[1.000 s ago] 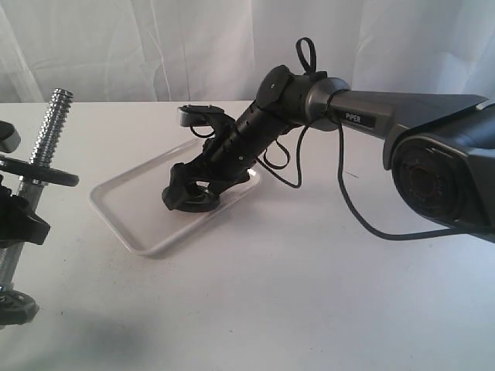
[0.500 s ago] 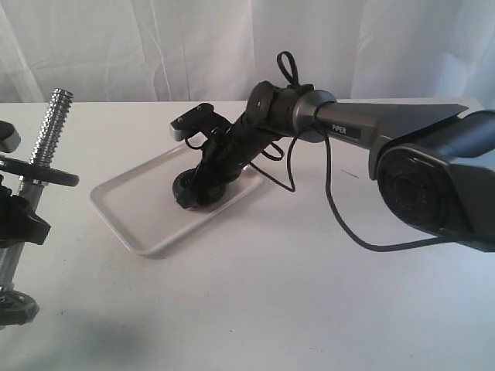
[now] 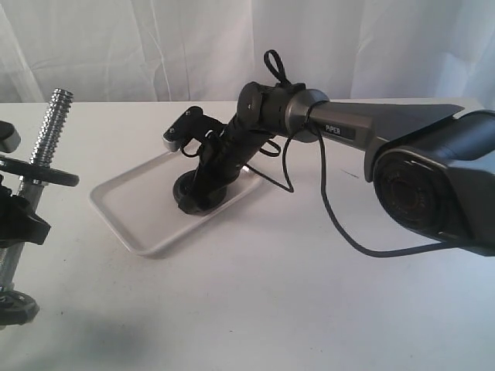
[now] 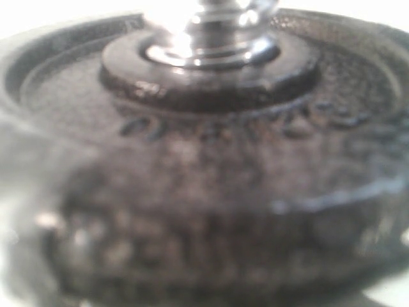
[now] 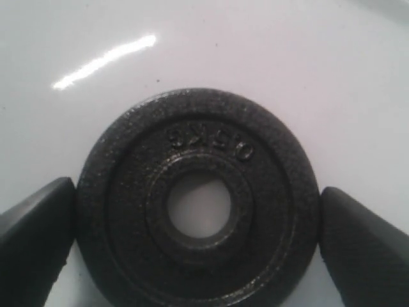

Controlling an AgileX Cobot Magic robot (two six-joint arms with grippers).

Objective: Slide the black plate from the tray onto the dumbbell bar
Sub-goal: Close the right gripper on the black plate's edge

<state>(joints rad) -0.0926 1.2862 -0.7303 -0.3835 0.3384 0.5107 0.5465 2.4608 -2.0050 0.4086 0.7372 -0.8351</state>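
The black plate [image 5: 198, 204] lies flat in the white tray [image 3: 128, 209], its centre hole showing the tray floor. My right gripper [image 5: 199, 246] reaches down over it. One fingertip [image 5: 35, 243] is at the rim on one side and the other fingertip [image 5: 364, 249] is at the opposite side, and it is open around the plate [image 3: 198, 204]. At the far left the dumbbell bar [image 3: 51, 127] stands tilted, threaded end up, held by my left gripper [image 3: 17, 222]. A black disc [image 4: 211, 160] sits on the bar [image 4: 211, 25] and fills the blurred left wrist view.
The right arm [image 3: 340, 124] stretches across the table from the right, with a black cable [image 3: 340, 224] hanging from it. A second small black disc [image 3: 15, 307] sits low on the bar at the left edge. A white curtain hangs behind the white table [image 3: 294, 294].
The right arm has swung left and its wrist stands more upright over the plate. Its fingers are still spread wide at the plate's rim. The left arm and bar are still.
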